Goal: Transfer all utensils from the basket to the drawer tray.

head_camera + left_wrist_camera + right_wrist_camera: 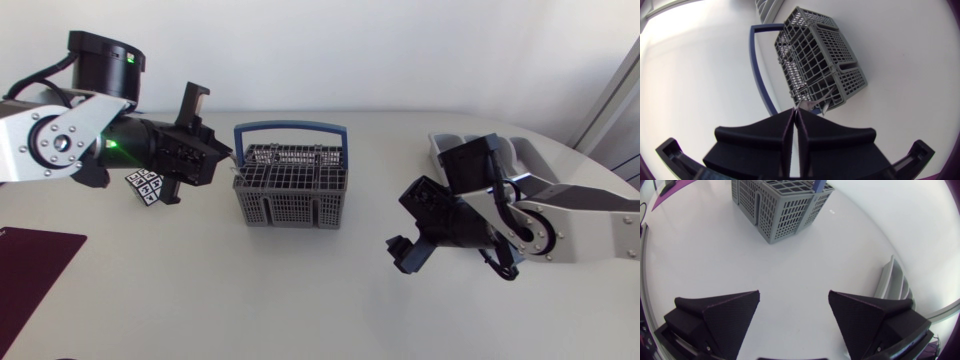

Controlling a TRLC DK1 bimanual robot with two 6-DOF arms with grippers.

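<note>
**Operator:** Any markings to note?

**Inspector:** One black-and-white patterned cube (pixel 146 186) beside your left arm. It is too small for me to read any lettering.

**Operator:** And the basket?

**Inspector:** The basket (pixel 290 185) is grey lattice with a blue handle. It stands mid-table with metal utensils (pixel 290 158) inside. The drawer tray (pixel 895 282) lies by your right arm, well apart from the basket.

**Operator:** Grippers?

**Inspector:** Your left gripper (pixel 795 109) is at the basket's rim with its fingers drawn together. A bright utensil end (pixel 810 103) shows at the tips, but I cannot tell whether it is pinched. Your right gripper (pixel 794 294) is spread wide over bare table (pixel 250 300). A maroon mat (pixel 30 270) lies at the left edge.
</note>
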